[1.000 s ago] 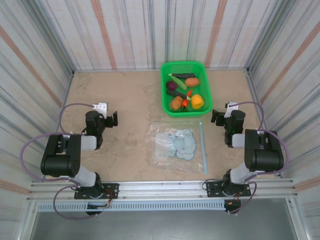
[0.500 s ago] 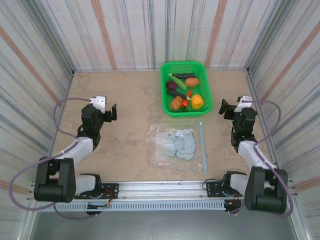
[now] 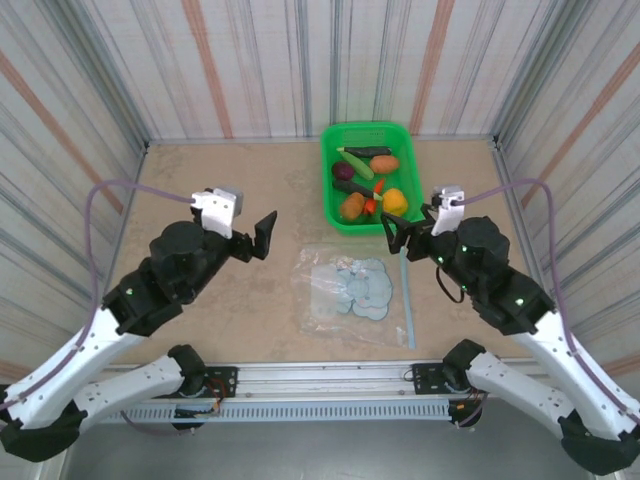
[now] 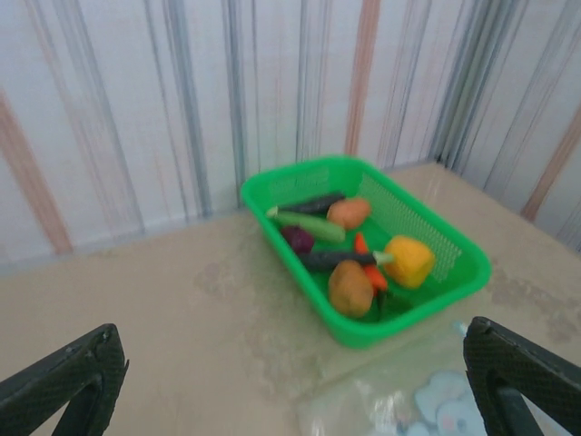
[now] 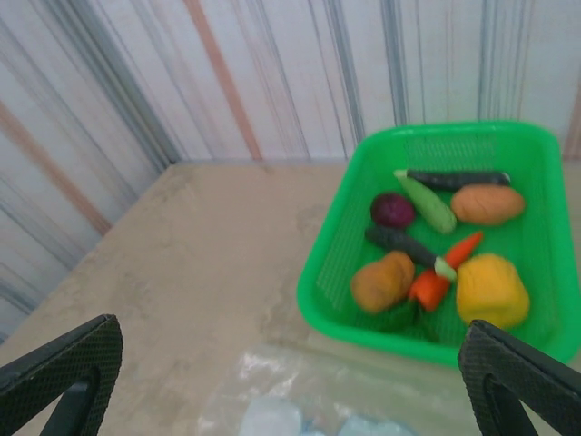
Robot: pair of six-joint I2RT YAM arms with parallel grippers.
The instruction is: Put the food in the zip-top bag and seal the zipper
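The food [image 3: 368, 180] lies in a green mesh basket [image 3: 331, 190] at the back middle: an orange potato-like piece [image 4: 349, 287], a yellow pepper [image 5: 491, 290], a purple piece, a green one, a dark eggplant and a red-orange carrot. The clear zip-top bag [image 3: 348, 290] lies flat on the table in front of the basket, its light blue zipper [image 3: 406, 296] along its right edge. My left gripper [image 3: 255, 240] hovers open to the left of the bag, with nothing between its fingers [image 4: 68, 381]. Open and holding nothing as well, my right gripper [image 3: 410, 230] hangs above the zipper's far end, near the basket's front corner.
Striped walls close the table on three sides. In the left wrist view the basket's front rim [image 4: 363, 331] sits just behind the bag's corner [image 4: 399, 404]. Bare beige tabletop [image 3: 200, 180] spreads left of the basket and bag.
Both arms have lifted from their folded poses and swung inward and forward; the two grippers now hover closer to the bag and basket. Bag, basket and food have not moved.
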